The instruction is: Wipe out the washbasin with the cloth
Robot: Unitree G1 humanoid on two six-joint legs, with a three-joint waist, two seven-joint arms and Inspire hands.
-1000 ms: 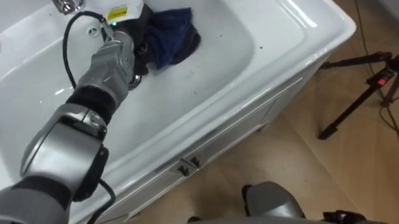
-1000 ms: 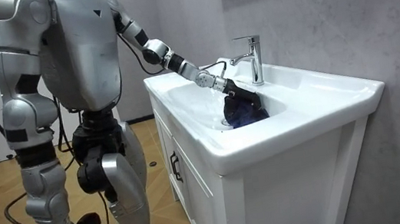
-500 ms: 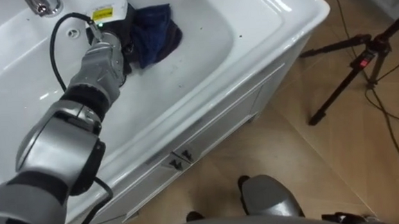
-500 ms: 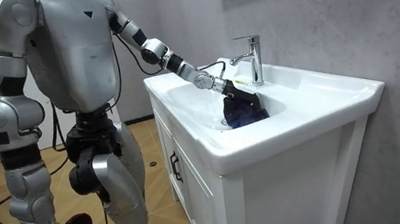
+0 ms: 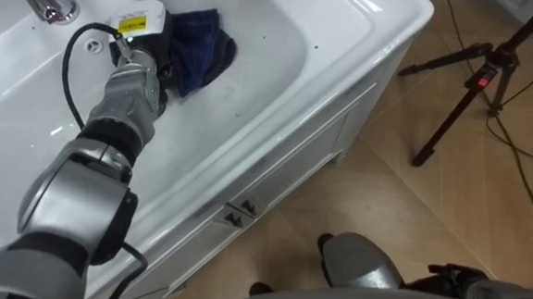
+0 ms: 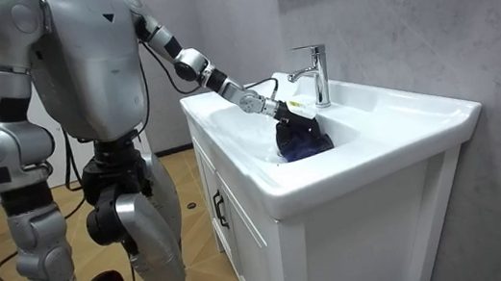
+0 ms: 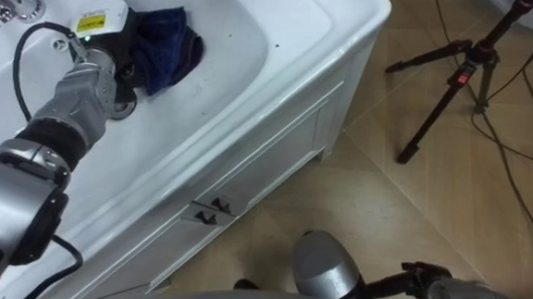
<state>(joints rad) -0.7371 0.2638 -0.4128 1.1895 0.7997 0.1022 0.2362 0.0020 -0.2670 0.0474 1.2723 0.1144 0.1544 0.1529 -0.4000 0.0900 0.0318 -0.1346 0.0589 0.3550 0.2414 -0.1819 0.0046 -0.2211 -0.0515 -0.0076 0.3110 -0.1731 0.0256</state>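
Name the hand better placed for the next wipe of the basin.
Left: the left hand grips the dark blue cloth inside the basin, while the right arm hangs at its side.

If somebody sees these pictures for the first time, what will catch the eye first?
The dark blue cloth stands out most, bunched in the white basin near the tap. The left robot hand sits at the cloth's left edge, with its arm stretched across the basin. To the right, a black tripod stands on the wooden floor.
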